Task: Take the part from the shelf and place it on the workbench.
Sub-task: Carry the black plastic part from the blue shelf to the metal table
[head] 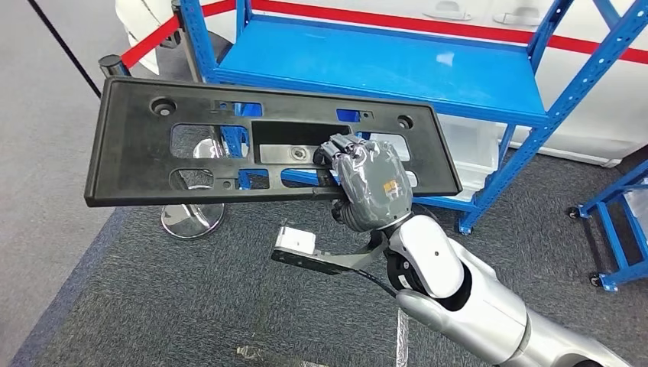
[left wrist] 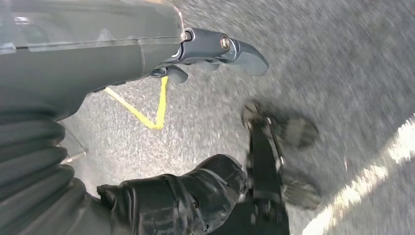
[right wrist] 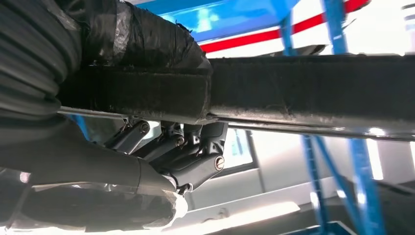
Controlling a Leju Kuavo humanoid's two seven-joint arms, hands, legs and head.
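The part (head: 137, 164) is a long flat black plastic panel with several cut-outs, held almost level in the air in front of the blue shelf (head: 382, 65). My right hand (head: 370, 183) grips it at its near long edge, right of the middle, with fingers curled over the top face. In the right wrist view the panel's dark edge (right wrist: 313, 88) runs across the picture, and my fingers (right wrist: 191, 156) wrap it from the other side. My left hand (left wrist: 215, 49) hangs over the grey floor with its fingers loosely stretched out, holding nothing.
The blue shelf board behind the panel is bare. A chrome stanchion base (head: 192, 218) stands on the carpet under the panel's left half, with a red belt (head: 149, 42) running off it. Another blue rack (head: 619, 229) on castors stands at the right. A yellow floor mark (left wrist: 147, 110) lies below my left hand.
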